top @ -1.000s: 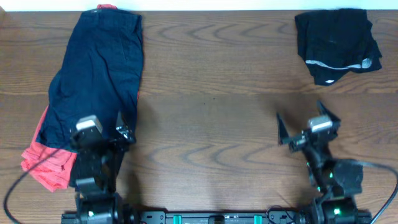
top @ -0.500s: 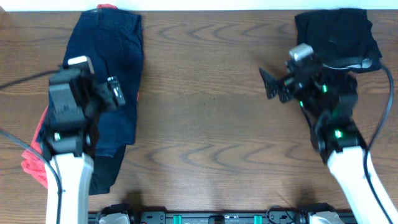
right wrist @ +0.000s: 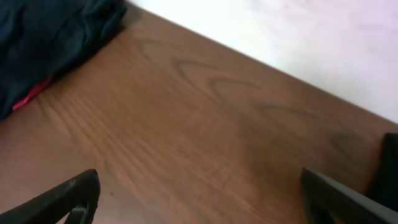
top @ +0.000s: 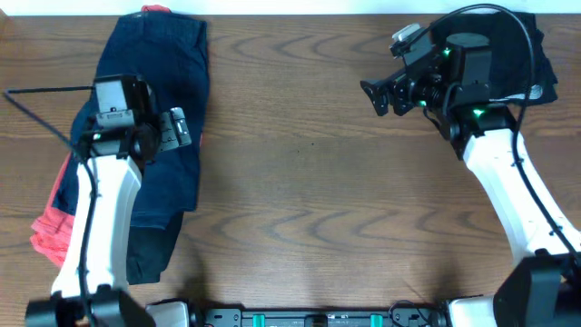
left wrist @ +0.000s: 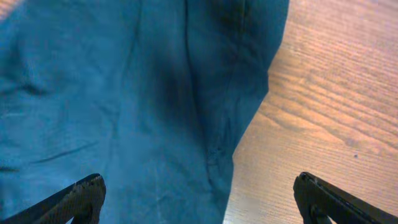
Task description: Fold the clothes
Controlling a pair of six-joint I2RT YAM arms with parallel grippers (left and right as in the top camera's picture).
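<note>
left pincer [top: 175, 130] spread, holding nothing, over navy shorts [top: 154, 82] at 10 o'clock on surface [top: 300, 182] | coral-red garment [top: 50, 232] showing beneath them, 8 o'clock | right pincer [top: 377, 95] spread, holding nothing, above bare wood | black garment [top: 543, 50] at 2 o'clock

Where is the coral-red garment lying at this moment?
In the overhead view, the coral-red garment lies at the left side of the table, mostly covered by the navy shorts, its red showing past their lower left edge.
</note>
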